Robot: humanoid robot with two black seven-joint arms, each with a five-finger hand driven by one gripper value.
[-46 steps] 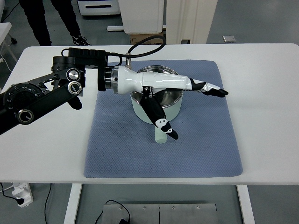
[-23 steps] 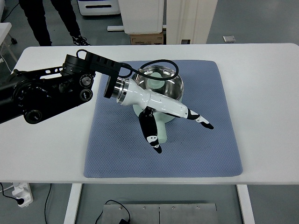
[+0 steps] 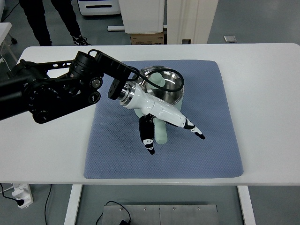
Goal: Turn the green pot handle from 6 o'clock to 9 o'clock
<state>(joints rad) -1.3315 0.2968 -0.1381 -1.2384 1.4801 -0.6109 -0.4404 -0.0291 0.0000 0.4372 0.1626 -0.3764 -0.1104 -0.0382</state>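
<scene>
Left hand (image 3: 161, 123) fingers (image 3: 148, 139) spread wide astride pot handle (image 3: 161, 133); open mat (image 3: 206, 150) all around

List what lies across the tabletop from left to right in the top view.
Bare white table → black left arm → left robot hand over the green pot → bare blue mat → bare white table again.
</scene>
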